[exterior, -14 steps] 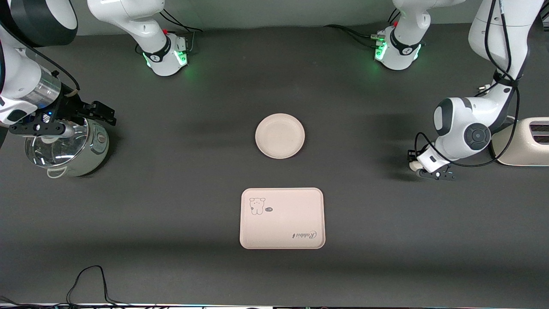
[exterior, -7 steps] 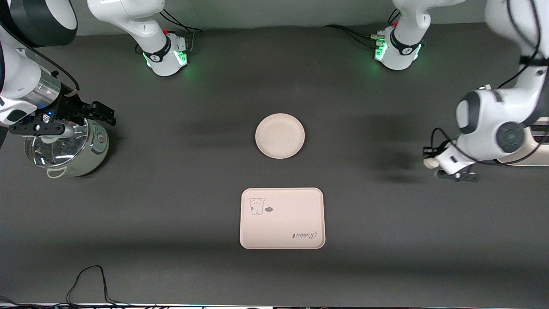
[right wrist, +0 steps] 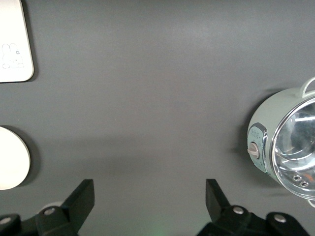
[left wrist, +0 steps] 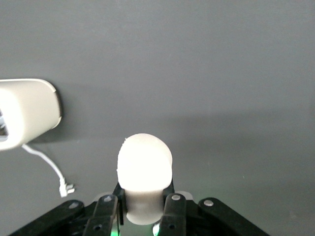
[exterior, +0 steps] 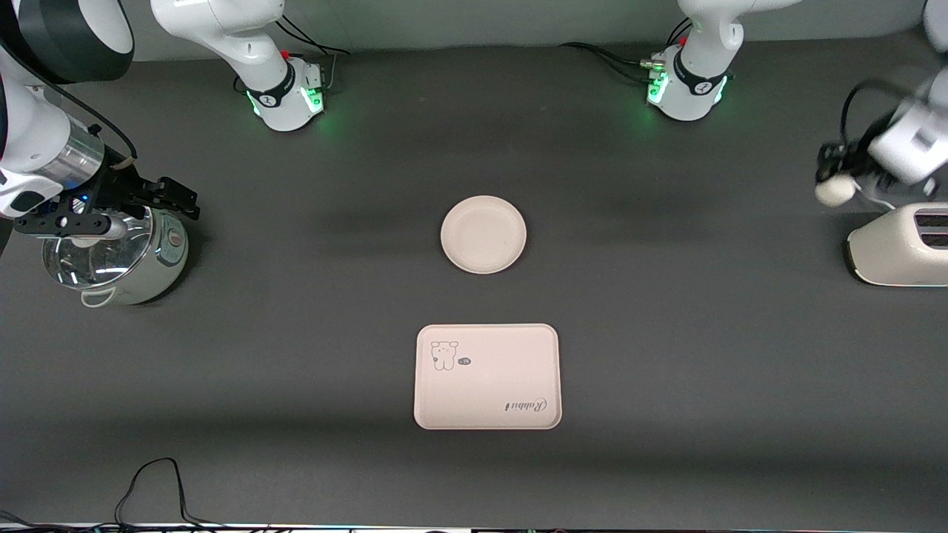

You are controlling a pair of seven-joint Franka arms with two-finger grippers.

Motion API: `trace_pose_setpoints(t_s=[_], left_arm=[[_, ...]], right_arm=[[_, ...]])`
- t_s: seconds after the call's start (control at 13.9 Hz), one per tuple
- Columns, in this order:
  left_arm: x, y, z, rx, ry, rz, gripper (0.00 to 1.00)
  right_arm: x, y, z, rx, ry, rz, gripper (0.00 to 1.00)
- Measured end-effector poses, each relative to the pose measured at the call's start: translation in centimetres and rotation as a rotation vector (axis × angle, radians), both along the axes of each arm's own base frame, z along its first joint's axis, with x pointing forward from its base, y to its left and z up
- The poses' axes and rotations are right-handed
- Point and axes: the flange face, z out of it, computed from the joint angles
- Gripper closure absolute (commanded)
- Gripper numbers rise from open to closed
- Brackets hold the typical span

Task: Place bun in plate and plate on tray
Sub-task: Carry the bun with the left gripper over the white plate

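Left wrist view: bun (left wrist: 144,169), likely soft and light, pinched low by part-open left gripper (left wrist: 142,216) above the toaster (exterior: 900,254); right gripper (right wrist: 147,196) wide open, empty, waiting over the table by the pot (exterior: 118,259).

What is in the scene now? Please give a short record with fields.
bun: held up in the left gripper, over the table by the toaster; point
plate: bare, mid-table
tray: bare, nearer the front camera than the plate
right gripper: open, waits above the table by the pot
done: nothing placed yet
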Motion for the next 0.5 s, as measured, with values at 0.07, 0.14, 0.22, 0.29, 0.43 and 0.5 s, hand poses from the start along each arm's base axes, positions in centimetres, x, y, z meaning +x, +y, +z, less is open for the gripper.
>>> trace_pose_setpoints(t_s=[0.07, 0.14, 0.22, 0.29, 0.43, 0.5], left_arm=[[-1.5, -0.2, 1.7, 0.002, -0.015, 0.001, 0.68], [-2.4, -0.4, 2.5, -0.001, -0.028, 0.001, 0.68], [-2.7, -1.0, 2.6, -0.020, -0.033, 0.011, 0.68], [-2.6, -2.1, 2.2, -0.045, -0.029, 0.034, 0.68], [-1.7, -7.6, 1.0, -0.043, -0.034, 0.070, 0.68], [-1.3, -11.5, 0.2, -0.023, -0.047, 0.089, 0.68]], right_arm=[[0.0, 0.1, -0.1, 0.000, 0.003, 0.001, 0.00], [-0.1, 0.2, -0.3, -0.001, 0.007, 0.003, 0.00], [-0.1, 0.3, -0.5, -0.001, 0.010, 0.009, 0.00], [-0.1, 0.6, -0.5, -0.001, 0.011, 0.021, 0.00], [-0.2, 1.1, -0.4, 0.000, 0.009, 0.032, 0.00], [-0.2, 1.2, -0.4, 0.000, 0.005, 0.034, 0.00]])
